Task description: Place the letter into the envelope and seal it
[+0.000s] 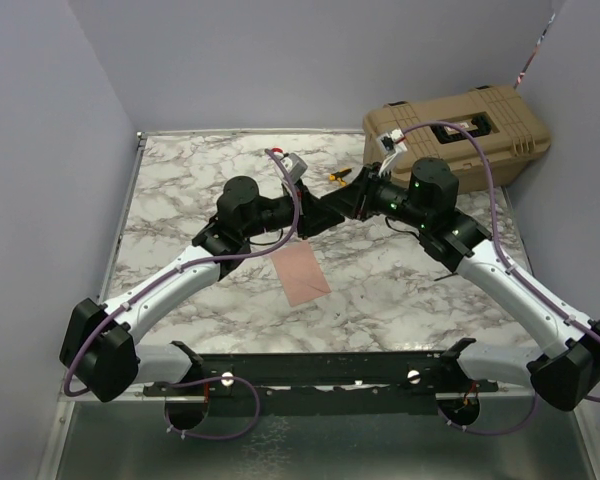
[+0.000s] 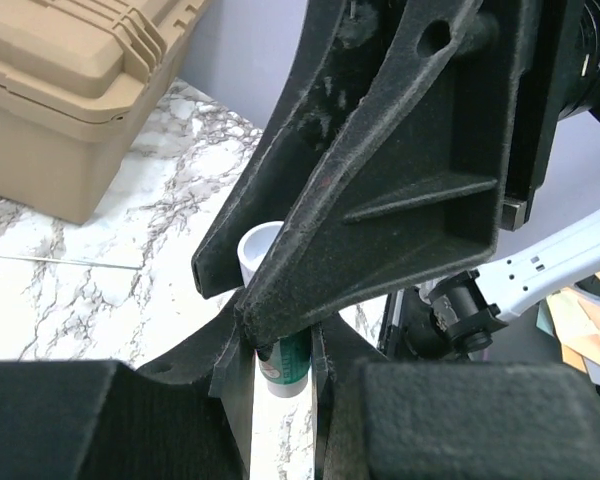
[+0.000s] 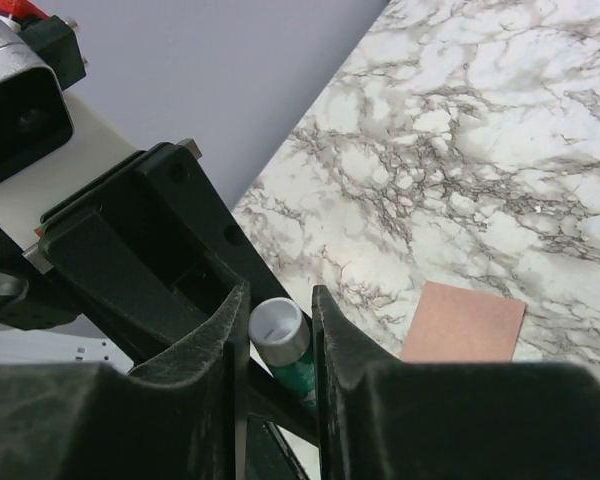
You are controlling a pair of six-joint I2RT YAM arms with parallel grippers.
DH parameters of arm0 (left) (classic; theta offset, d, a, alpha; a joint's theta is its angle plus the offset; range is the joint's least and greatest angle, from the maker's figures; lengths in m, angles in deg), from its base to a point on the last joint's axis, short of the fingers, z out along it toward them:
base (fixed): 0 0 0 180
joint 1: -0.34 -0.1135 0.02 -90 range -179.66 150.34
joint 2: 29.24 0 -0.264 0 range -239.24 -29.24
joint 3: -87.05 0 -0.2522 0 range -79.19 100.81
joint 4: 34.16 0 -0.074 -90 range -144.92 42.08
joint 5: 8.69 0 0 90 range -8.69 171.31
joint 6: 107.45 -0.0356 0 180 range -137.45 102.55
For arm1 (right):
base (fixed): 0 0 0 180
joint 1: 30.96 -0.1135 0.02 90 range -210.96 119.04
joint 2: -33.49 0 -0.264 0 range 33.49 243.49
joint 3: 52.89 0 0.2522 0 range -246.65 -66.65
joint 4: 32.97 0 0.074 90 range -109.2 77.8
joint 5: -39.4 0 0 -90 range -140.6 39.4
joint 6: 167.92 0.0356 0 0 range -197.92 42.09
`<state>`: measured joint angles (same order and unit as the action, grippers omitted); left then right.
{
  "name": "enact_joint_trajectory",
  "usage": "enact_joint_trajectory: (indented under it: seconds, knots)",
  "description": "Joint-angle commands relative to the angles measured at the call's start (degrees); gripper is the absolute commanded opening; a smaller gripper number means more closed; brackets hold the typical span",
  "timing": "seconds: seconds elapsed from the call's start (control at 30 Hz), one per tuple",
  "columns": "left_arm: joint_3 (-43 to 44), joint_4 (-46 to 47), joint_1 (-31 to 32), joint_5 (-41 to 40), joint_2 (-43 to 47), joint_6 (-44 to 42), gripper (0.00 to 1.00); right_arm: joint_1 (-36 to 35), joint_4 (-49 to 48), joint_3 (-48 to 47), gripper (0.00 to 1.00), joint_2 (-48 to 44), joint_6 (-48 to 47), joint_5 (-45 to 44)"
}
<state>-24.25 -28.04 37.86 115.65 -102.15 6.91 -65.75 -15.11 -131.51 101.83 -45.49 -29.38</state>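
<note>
Salmon-tan sheet (image 1: 302, 275), a plain rectangle, lies flat on the marble bench (image 1: 180, 190), about midway between its left and right edges and somewhat nearer the near edge. Whether it is the letter or the envelope I cannot tell from these views. Over the bench's middle, just beyond the sheet, my two pincers meet tip to tip. My left pincer (image 2: 278, 378) is pinching a glue stick (image 2: 292, 358) by its green body. My right pincer (image 3: 278, 335) straddles the same stick at its white capped end, one finger (image 3: 230, 330) on each side, very close to the cap. Whether those fingers press on it or stand just free I cannot tell. Tan hard case (image 1: 460, 135) sits at the far right corner of the bench, well apart from the sheet. Small yellow-and-black item (image 1: 335, 178), too small to identify, lies toward the far edge, just beyond the pincers.
</note>
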Motion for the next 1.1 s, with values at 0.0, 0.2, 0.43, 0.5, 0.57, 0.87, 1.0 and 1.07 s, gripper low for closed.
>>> enact_joint_trajectory:
  seconds: [0.0, 0.2, 0.43, 0.5, 0.57, 0.87, 1.0, 1.07]
  knots:
    - [0.34, -0.15, 0.19, -3.01, 0.13, 0.79, 0.0, -0.2, 1.61, -0.22, 0.15, 0.39, 0.03, -2.87]
    - [0.84, -1.78, 0.19, 7.71, 0.49, -0.54, 0.0, -0.13, 0.4, 0.48, 0.0, -2.01, -9.04, 5.01]
    - [-0.51, -1.99, 0.17, 22.01, 2.48, -2.62, 0.0, -0.04, -8.97, 2.97, 0.0, -4.65, -20.32, 37.36]
    - [-0.62, -2.01, 0.19, 24.14, 2.99, -3.49, 0.0, -0.1, -9.19, 2.52, 0.0, -3.98, -21.15, 44.26]
    - [-0.83, -1.97, 0.17, 24.98, 3.55, -4.08, 0.0, -0.11, -10.14, 1.78, 0.01, -3.15, -20.43, 50.4]
    - [-1.24, -1.82, 0.18, 19.38, 4.59, -4.3, 0.0, -0.11, -7.1, 2.58, 0.55, -6.21, -11.04, 18.36]
    - [-1.81, -1.56, 0.19, 10.09, 4.12, -1.38, 0.0, -0.1, -1.98, 4.52, 0.68, -9.32, -4.69, -6.54]
    - [-2.37, -1.33, 0.19, 4.35, 4.01, 1.15, 0.0, -0.06, -1.62, 6.63, 0.7, -11.27, -2.62, -12.86]
